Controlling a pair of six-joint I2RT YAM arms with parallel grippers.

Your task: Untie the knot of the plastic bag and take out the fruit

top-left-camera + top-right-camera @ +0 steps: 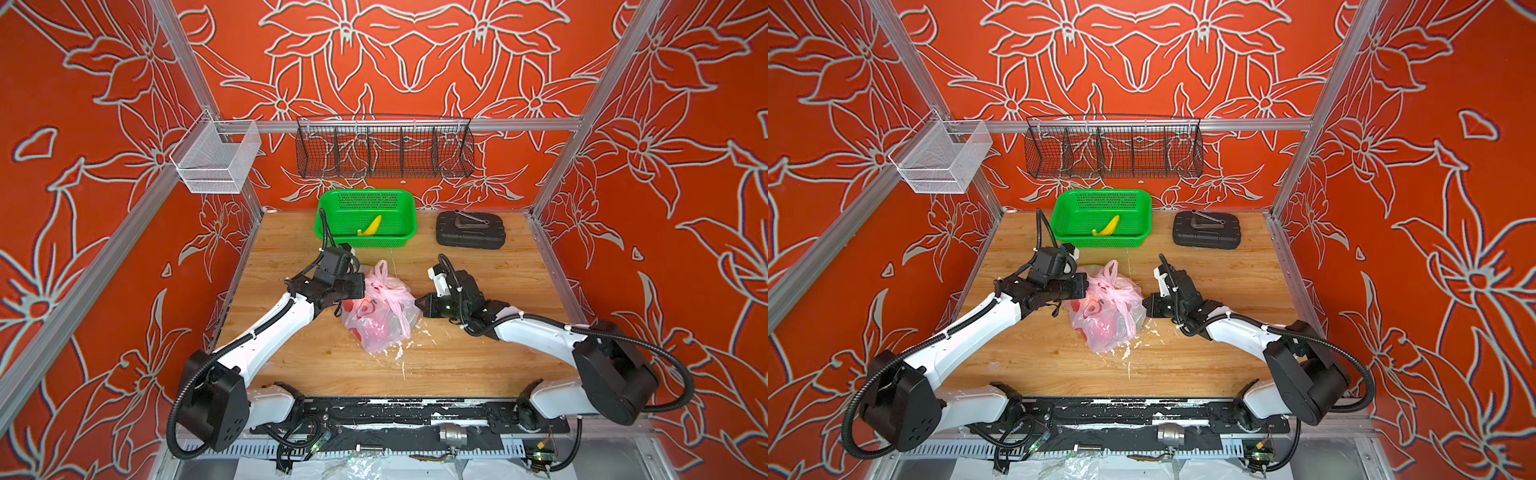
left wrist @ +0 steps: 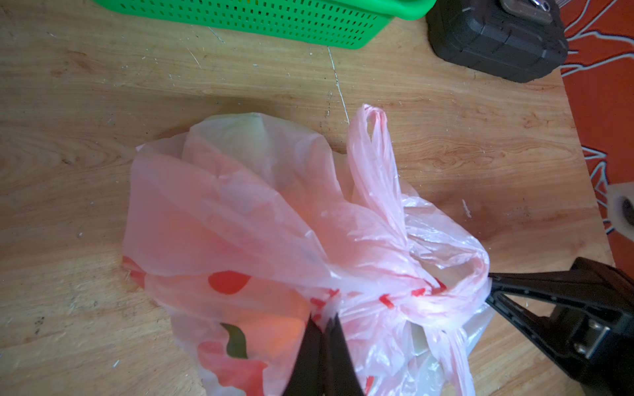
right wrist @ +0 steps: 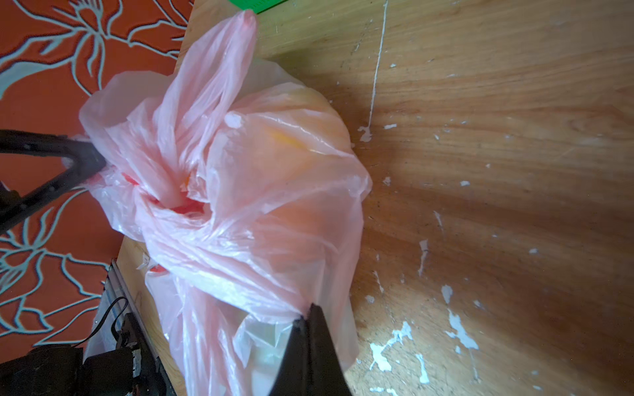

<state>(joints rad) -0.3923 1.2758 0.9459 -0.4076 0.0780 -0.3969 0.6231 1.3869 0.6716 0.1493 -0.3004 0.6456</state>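
The twisted pink knot [image 2: 411, 296] of the thin pink plastic bag [image 2: 223, 212] stretches lengthwise between left gripper [image 2: 322, 325] and right gripper [image 3: 307, 317], each clamped tight on bag film.

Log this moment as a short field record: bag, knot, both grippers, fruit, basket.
bag: thin translucent pink plastic bag, lying mid-way on the wooden table
knot: twisted pink handle loops, tied, not yet undone
left gripper: shut on the bag's film beside the knot
right gripper: shut on the film on the bag's opposite side
fruit: inside the bag, only blurred orange and red shapes through the film
basket: green perforated plastic basket behind the bag, holding a yellow banana
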